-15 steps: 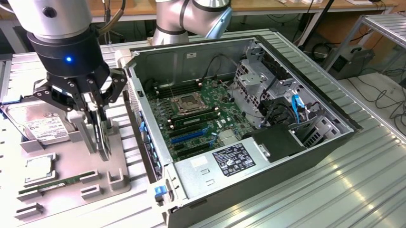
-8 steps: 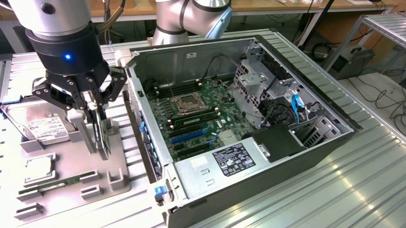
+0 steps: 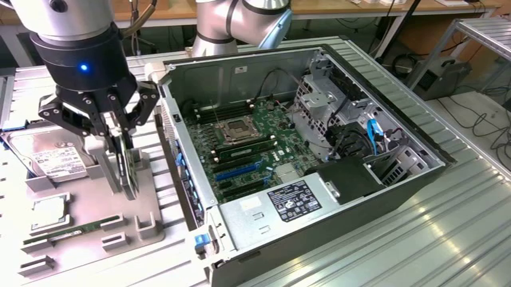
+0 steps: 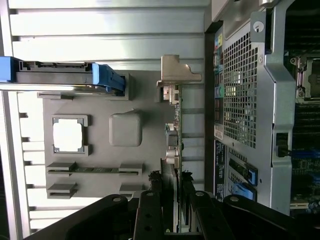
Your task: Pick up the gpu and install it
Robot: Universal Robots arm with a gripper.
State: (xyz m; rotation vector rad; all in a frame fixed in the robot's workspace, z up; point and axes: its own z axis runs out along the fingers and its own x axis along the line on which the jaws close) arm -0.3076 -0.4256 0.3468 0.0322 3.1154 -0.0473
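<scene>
My gripper hangs over a grey parts tray on the exterior view's left, beside an open computer case. The fingers are drawn most of the way in, one against each flat face of the gpu, pinching it. The card stands upright on its edge at the tray. I cannot tell whether its lower edge has left the tray.

In the wrist view I see the gpu edge-on between the fingers, its silver bracket at the far end.

Also on the tray are a hard drive with a white label, a processor chip and a memory stick. Inside the case, blue slots sit on the green motherboard. A black sticker carries white print. None of the writing is legible to me.
</scene>
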